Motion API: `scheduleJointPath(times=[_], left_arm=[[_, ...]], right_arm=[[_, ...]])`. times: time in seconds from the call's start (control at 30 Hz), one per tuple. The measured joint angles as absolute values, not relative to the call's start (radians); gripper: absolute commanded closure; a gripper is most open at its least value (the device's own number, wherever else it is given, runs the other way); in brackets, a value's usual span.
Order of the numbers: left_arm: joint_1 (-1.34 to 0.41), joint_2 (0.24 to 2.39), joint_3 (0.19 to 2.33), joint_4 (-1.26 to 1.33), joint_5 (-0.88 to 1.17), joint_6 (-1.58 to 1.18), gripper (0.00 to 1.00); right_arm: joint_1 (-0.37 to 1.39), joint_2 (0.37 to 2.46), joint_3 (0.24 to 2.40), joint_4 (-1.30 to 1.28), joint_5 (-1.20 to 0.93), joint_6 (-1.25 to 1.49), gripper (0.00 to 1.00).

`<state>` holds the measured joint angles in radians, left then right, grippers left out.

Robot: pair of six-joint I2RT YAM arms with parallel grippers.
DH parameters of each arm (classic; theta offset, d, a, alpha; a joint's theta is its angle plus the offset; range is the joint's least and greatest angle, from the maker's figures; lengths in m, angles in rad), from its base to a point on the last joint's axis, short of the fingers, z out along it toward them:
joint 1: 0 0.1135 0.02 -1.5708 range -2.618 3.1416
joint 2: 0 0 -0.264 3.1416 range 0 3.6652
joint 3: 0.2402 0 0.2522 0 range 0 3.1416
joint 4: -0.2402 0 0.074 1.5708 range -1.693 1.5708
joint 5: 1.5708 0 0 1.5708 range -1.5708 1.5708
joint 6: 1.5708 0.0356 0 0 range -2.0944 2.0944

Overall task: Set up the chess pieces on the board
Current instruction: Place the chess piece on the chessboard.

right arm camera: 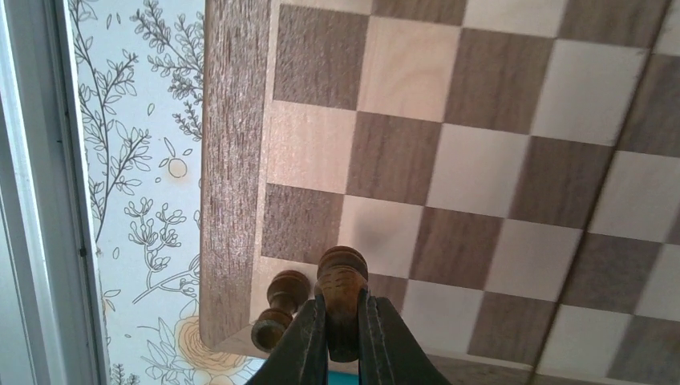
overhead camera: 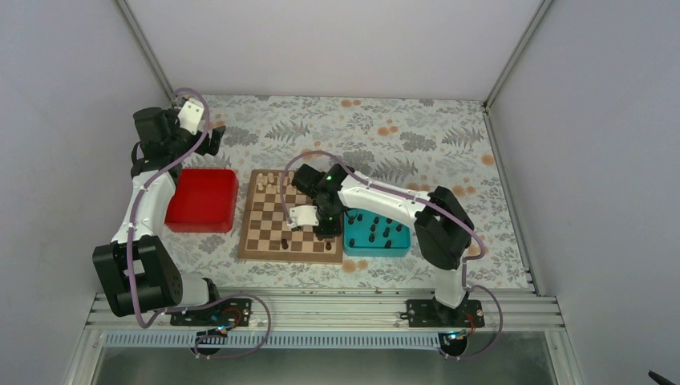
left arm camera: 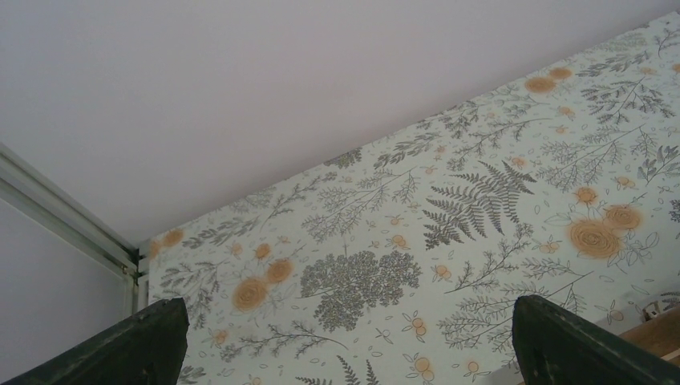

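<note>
My right gripper (right arm camera: 342, 314) is shut on a dark brown chess piece (right arm camera: 342, 277), held upright just over the board (right arm camera: 234, 144) at its near right corner. A second dark piece (right arm camera: 281, 305) stands on the corner square right beside it. In the top view the right gripper (overhead camera: 327, 229) hangs over the board's (overhead camera: 273, 250) right edge, next to the teal tray (overhead camera: 351, 247). The tray holds several dark pieces (overhead camera: 386, 232). My left gripper (left arm camera: 353, 353) is open and empty over the tablecloth far back left, its fingers (left arm camera: 144, 345) wide apart.
A red tray (overhead camera: 202, 199) lies left of the board. Pale pieces (overhead camera: 269, 181) stand along the board's far edge. The left arm (overhead camera: 152, 184) rises beside the red tray. The table's near rail (right arm camera: 32, 200) runs close to the board's front edge.
</note>
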<state>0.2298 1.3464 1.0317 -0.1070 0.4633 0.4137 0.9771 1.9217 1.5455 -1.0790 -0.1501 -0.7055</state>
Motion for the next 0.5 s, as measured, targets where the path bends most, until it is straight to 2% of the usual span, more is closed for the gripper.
scheduleJointPath(times=[0.5], left_arm=[[0.233, 1.348, 1.032, -0.107, 0.463, 0.408, 0.0]], right_arm=[[1.007, 1.921, 1.462, -1.01, -0.192, -0.706, 0.96]])
